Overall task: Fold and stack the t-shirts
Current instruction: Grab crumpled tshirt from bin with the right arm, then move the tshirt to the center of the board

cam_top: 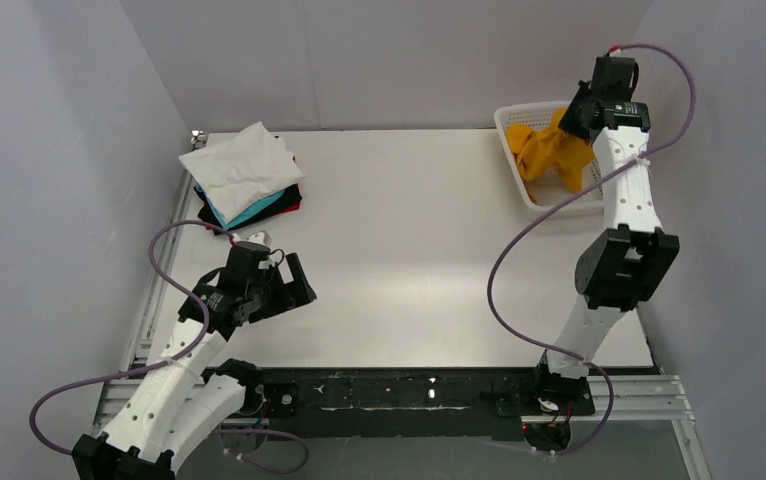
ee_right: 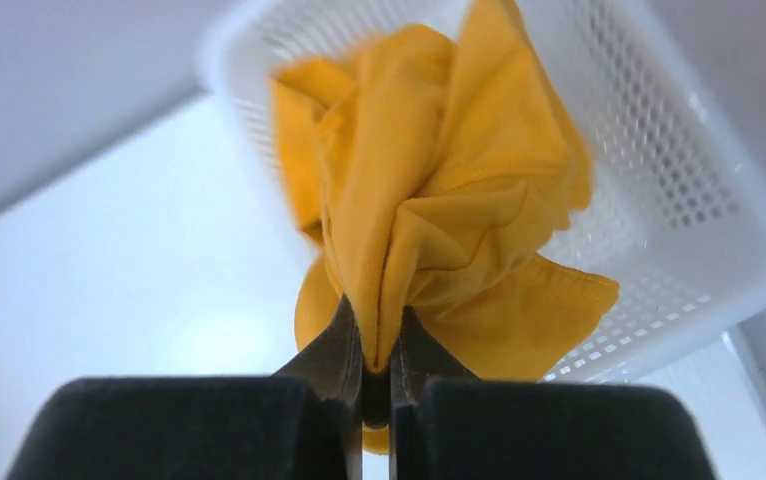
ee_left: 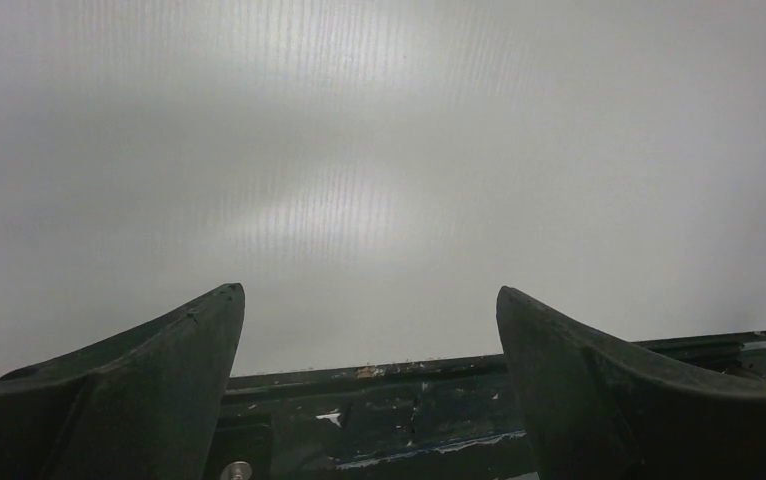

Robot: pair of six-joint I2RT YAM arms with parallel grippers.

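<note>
1. Orange shirt (cam_top: 549, 150), top view: it is a crumpled bunch at the far right corner of the table (cam_top: 409, 250), partly inside the white basket (cam_top: 507, 116). The right gripper (cam_top: 563, 122) sits directly over it, touching the cloth. The stack (cam_top: 244, 178) of folded shirts lies at the far left, white on top with teal, black and a red edge below. The left gripper (cam_top: 297, 285) hovers over bare table near the left front, well apart from both the shirt and the stack. The right arm is plainly the nearer one.

2. Left wrist view: the left gripper (ee_left: 369, 295) is spread wide with nothing between its fingers. Only table (ee_left: 379, 150) and the dark front rail show beyond them.

3. Right wrist view: the right gripper (ee_right: 376, 335) is pinched tight on a fold of the orange shirt (ee_right: 439, 200), with almost no gap between the fingers. The cloth runs straight away from the fingertips in one long bunch, its far end over the basket (ee_right: 679, 170). One loose flap droops over the basket's near rim.

4. Judgement: the shirt's long axis follows the gripper's own line. The next move likely needs a lift clear of the rim, then a carry left to open table, where the idle left gripper could take a second edge. That drooping flap may snag the mesh.
</note>
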